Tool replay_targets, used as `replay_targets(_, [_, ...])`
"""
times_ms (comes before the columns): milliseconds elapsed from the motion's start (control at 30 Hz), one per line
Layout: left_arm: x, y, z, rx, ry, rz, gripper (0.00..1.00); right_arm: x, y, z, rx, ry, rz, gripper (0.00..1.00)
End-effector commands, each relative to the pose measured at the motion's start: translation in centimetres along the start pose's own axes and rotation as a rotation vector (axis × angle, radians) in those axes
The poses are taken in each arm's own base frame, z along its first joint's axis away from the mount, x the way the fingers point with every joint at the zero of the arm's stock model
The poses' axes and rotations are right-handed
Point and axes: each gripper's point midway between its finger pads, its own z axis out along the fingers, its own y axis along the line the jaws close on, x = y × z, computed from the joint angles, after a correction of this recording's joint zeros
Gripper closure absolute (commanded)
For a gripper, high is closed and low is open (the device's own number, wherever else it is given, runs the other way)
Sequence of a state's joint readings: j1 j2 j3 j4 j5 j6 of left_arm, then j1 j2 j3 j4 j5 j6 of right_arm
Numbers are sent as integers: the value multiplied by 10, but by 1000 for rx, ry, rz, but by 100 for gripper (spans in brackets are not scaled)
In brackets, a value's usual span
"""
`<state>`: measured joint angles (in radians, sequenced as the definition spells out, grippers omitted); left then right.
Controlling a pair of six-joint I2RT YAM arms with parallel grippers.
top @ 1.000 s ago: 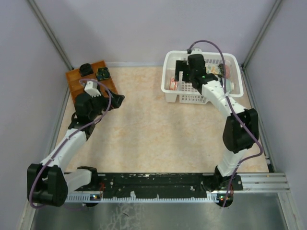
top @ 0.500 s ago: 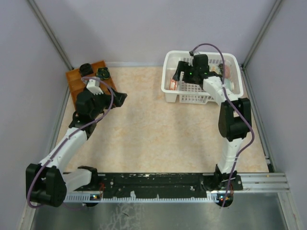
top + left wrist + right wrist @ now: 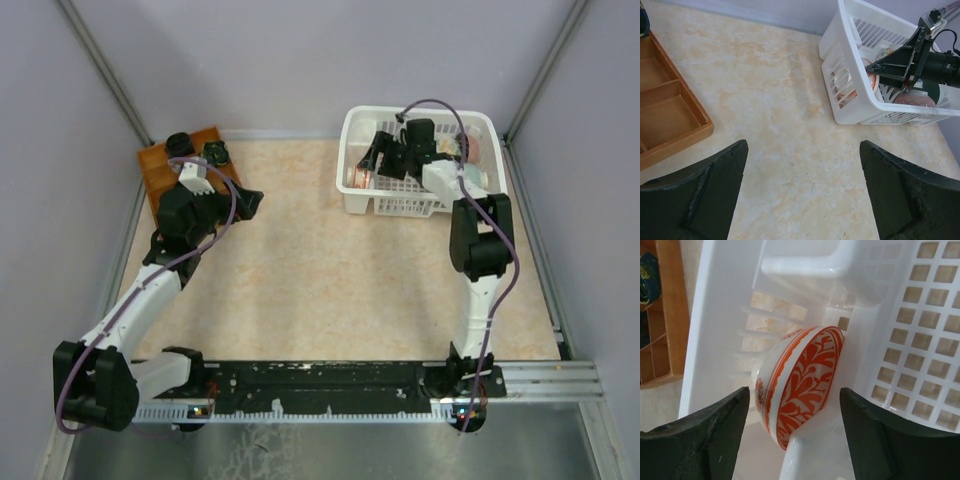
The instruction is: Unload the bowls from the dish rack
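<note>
Straddling an orange-and-white bowl (image 3: 800,365), the right gripper (image 3: 794,390) has its fingers spread, one on each side; whether they touch it I cannot tell. The bowl stands on edge inside the dish rack (image 3: 720,315), at its left end wall, against a white upright divider (image 3: 805,455) that rises between the fingers. A reddish bowl (image 3: 912,98) lies further into the rack. Left of the rack, the left gripper (image 3: 802,145) hangs wide open and empty over the table (image 3: 765,75), beside an orange-brown tray (image 3: 665,120).

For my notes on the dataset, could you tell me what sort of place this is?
Probably a robot test booth rather than a kitchen: bare lavender-grey walls, a marbled table with robot arms bolted at its edge, and a dish rack.
</note>
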<state>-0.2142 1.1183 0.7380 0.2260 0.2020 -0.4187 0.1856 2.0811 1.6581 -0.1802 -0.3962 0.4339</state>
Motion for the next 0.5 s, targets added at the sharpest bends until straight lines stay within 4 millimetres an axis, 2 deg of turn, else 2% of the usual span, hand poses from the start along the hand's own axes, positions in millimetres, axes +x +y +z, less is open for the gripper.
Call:
replay_targets(0, [-9, -3, 1, -1, -22, 21, 2, -26, 20, 2, -121, -52, 12, 29])
replay_targets(300, [-6, 1, 1, -18, -20, 20, 2, -22, 30, 4, -242, -42, 68, 53])
replay_targets(467, [-3, 3, 1, -23, -19, 16, 2, -16, 30, 5, -254, -25, 84, 57])
